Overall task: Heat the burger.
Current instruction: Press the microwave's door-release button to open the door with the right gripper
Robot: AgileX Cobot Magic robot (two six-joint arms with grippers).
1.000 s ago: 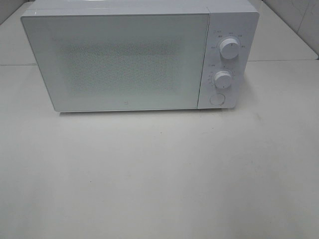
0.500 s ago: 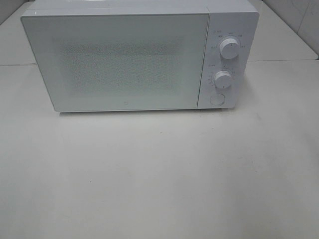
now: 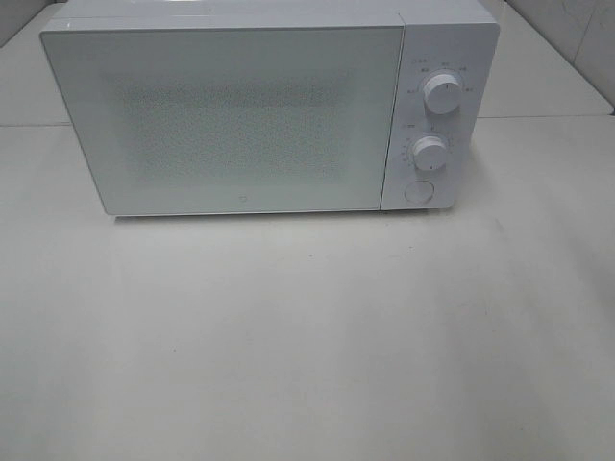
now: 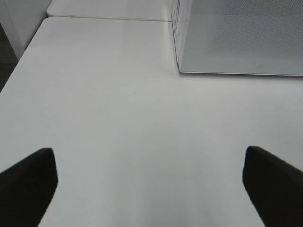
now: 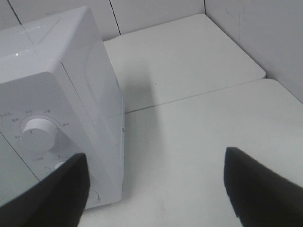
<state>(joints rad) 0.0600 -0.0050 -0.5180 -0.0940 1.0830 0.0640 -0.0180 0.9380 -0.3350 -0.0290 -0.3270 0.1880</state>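
Note:
The burger is out of view in every frame. A white microwave [image 3: 240, 115] stands at the back of the table with its door shut; nothing shows through the frosted door. Its front corner appears in the left wrist view as the microwave [image 4: 241, 38], and its control side in the right wrist view as the microwave [image 5: 57, 94]. My left gripper [image 4: 147, 156] hangs open over bare table, dark fingers [image 4: 28, 184] wide apart with nothing between them. My right gripper [image 5: 155, 161] is open beside the microwave's control side, also holding nothing. Neither arm shows in the high view.
The control panel carries an upper knob [image 3: 441, 92], a lower knob [image 3: 430, 154] and a round button [image 3: 417, 191]. The white table [image 3: 307, 336] stretches in front of the microwave. Tiled walls [image 5: 255, 33] close off the back right corner.

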